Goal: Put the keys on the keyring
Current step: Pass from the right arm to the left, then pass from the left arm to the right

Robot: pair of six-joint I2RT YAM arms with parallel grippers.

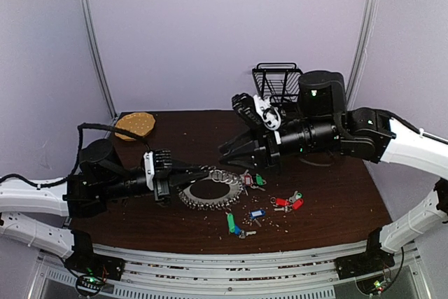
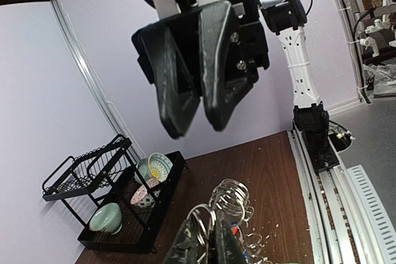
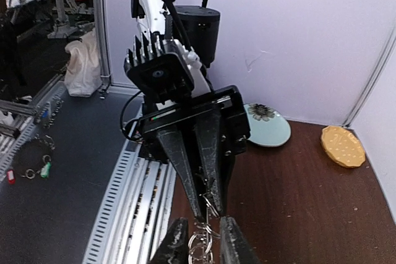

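The keyring (image 1: 210,192), a loop of linked silver rings, lies mid-table with one end lifted. My left gripper (image 1: 208,171) is shut on a ring of that lifted end; in the left wrist view its fingers (image 2: 187,248) pinch the keyring (image 2: 230,199). My right gripper (image 1: 225,150) faces it from the right, open. In the right wrist view the keyring (image 3: 199,250) hangs between its parted fingers (image 3: 175,242), just below the left gripper (image 3: 208,212). Keys lie loose to the right: pink and green tags (image 1: 252,181), red tags (image 1: 287,203), a blue tag (image 1: 257,213) and a green tag (image 1: 230,222).
A black wire dish rack (image 1: 276,82) with bowls (image 2: 154,168) stands at the back, behind the right arm. A yellow round disc (image 1: 135,125) lies at the back left, a pale plate (image 3: 267,129) near it. Small crumbs dot the dark wood table (image 1: 336,194).
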